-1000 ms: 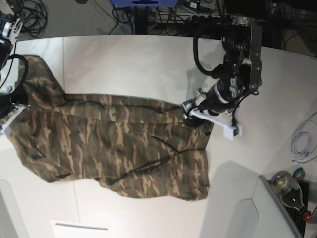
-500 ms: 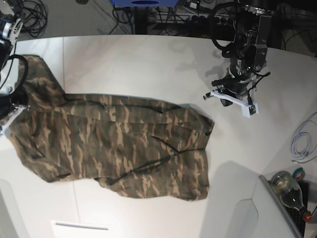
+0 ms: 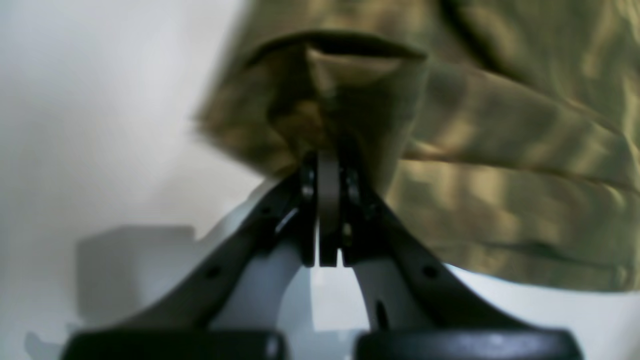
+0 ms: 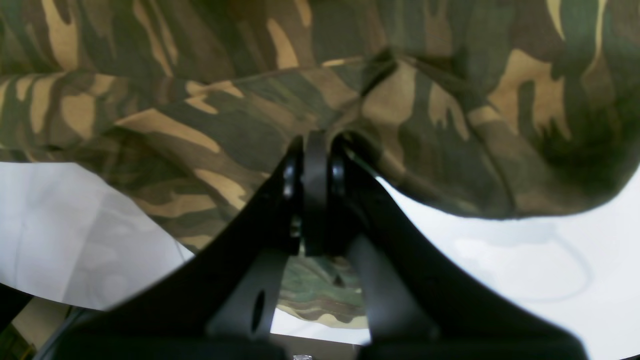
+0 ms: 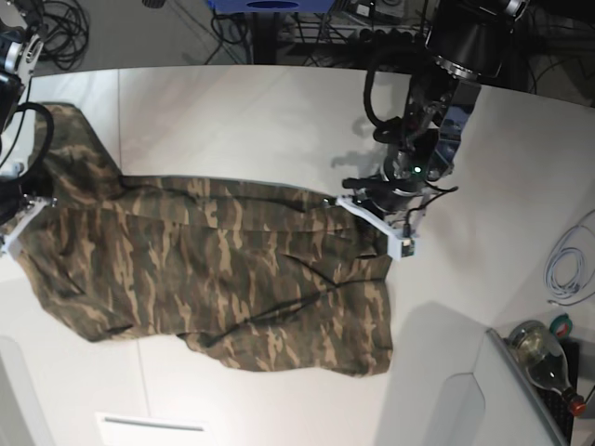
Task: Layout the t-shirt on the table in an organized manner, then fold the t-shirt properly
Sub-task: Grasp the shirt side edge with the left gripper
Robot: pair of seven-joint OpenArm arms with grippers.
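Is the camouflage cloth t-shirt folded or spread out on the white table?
Mostly spread: the camouflage cloth t-shirt lies opened along the white table, wrinkled, with no clear fold. Both ends are pinched by the fingers.

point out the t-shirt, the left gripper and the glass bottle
t-shirt (image 5: 214,269), base view, middle of the spread camouflage cloth
left gripper (image 3: 327,165), left wrist view, closed fingertips pinching the cloth edge
glass bottle (image 5: 539,353), base view, its rounded body

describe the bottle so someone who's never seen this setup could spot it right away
Start from the white table and go to its lower right corner in the base view, past the t-shirt. There, beyond the table's edge, lies a glass bottle tilted on its side. Its reddish cap and clear glass set it apart from the looped white cable above it.
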